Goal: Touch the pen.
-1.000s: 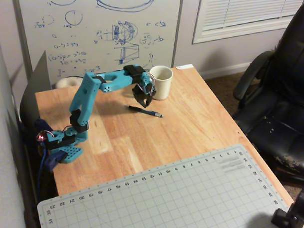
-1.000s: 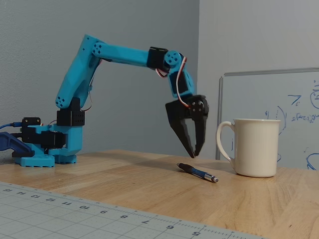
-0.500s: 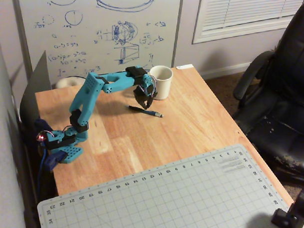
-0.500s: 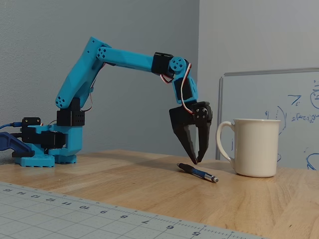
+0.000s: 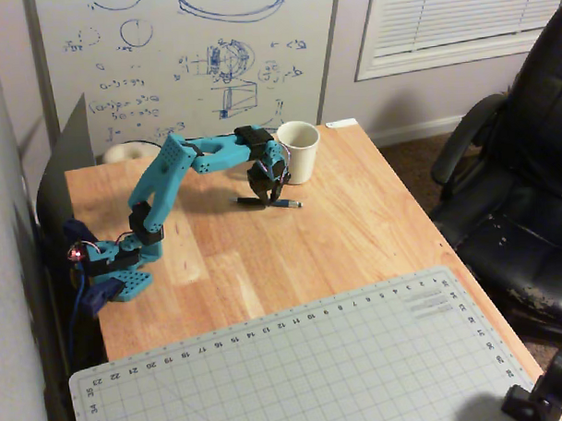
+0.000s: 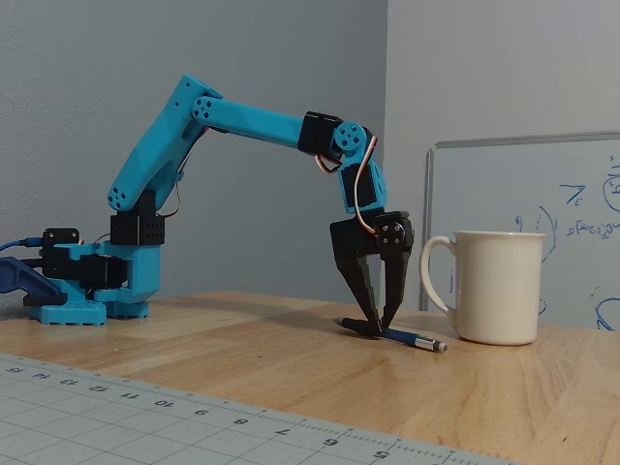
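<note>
Nearest the camera in the overhead view lies a grey cutting mat [image 5: 296,362], bare, with open tabletop [image 5: 356,231] beyond it. Past that, toward the middle of the wooden surface, the pen [image 6: 402,338] lies flat, its long axis running left to right in both views, silvery tip pointing right toward the white mug [image 6: 494,287] in the fixed view. The gripper [image 6: 376,328] stands directly over about the pen's middle, fingers pointing straight down, the tips at table level and, as far as the fixed view shows, touching or straddling the barrel; the overhead view [image 5: 261,200] agrees that the tips sit at about the pen's middle. The jaws are parted a little, with a narrow wedge of gap between them, and nothing is clamped, though whether one finger presses the barrel or both flank it is too fine to tell. So the pen lies straight below the tool, not off to any side, and I judge the touch made or all but made; any further move calls for only a slight downward press. The mug stands just right of the gripper, near but apart, and limits room on that side; leftward and toward the mat the table is free. Farthest back stands the whiteboard [image 5: 183,57].
</note>
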